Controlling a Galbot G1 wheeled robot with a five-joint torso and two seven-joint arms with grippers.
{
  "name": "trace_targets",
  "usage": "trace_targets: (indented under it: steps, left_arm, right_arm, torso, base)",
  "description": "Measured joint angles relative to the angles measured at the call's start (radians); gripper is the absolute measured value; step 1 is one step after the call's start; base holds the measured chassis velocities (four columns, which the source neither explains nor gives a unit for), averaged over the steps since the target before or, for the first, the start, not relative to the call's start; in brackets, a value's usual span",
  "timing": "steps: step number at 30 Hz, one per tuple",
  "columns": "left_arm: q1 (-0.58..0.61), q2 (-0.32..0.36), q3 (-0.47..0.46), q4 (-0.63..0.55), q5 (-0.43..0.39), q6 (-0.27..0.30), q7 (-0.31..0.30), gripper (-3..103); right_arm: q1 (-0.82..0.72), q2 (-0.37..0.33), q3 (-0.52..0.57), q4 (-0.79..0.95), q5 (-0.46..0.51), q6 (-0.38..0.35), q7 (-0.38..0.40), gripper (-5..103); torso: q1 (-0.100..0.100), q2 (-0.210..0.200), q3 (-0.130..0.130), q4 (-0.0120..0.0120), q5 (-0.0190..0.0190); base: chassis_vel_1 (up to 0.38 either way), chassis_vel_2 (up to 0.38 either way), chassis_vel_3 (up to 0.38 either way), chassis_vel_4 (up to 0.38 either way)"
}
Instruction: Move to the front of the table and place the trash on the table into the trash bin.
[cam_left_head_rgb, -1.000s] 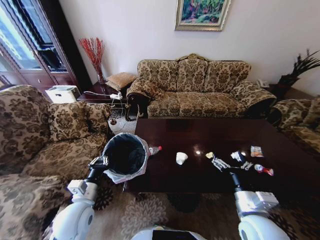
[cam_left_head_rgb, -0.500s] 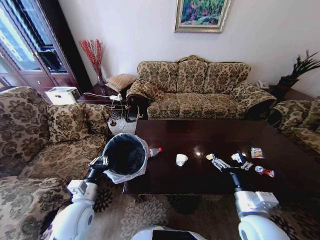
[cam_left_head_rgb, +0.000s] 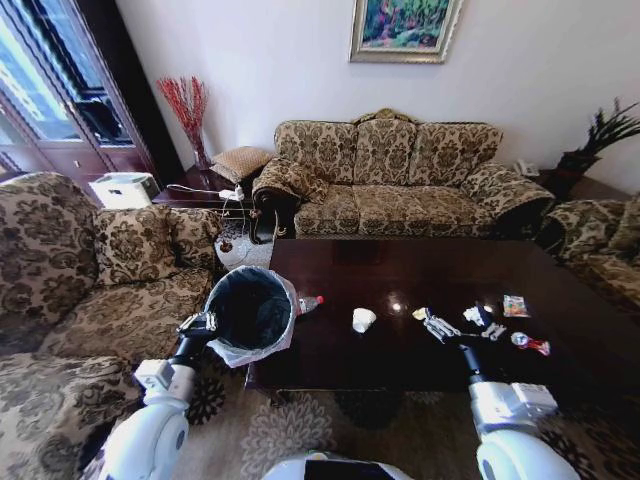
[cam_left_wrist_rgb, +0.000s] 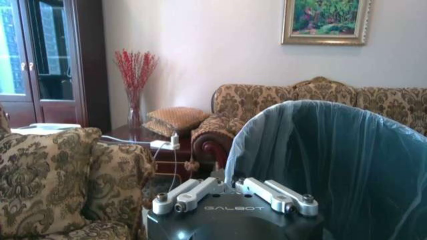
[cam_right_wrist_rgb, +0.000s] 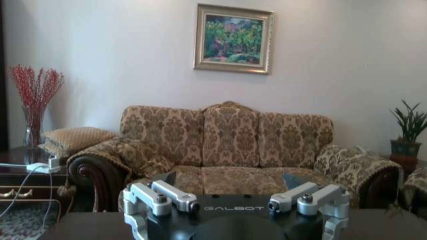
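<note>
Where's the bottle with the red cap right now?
In the head view, the bottle lies on the table at its left edge, right beside the trash bin that the left gripper holds.

A floral-patterned sofa stands against a pale wall under a framed painting, with red branches in a vase beside a dark cabinet.
</note>
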Motion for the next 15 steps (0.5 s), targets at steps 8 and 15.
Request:
trace_targets:
  steps: [8,15]
  left_arm:
    - [0.000,0.000,0.000,0.000,0.000,0.000,0.000,3]
    - [0.000,0.000,0.000,0.000,0.000,0.000,0.000,3]
  right_arm:
    - [0.000,0.000,0.000,0.000,0.000,0.000,0.000,100]
    - [0.000,0.000,0.000,0.000,0.000,0.000,0.000,100]
  torso:
    - [0.000,0.000,0.000,0.0000,0.0000]
    - [0.000,0.000,0.000,0.0000,0.0000]
  base:
    - [0.000,0.000,0.000,0.000]
    - [0.000,0.000,0.000,0.000]
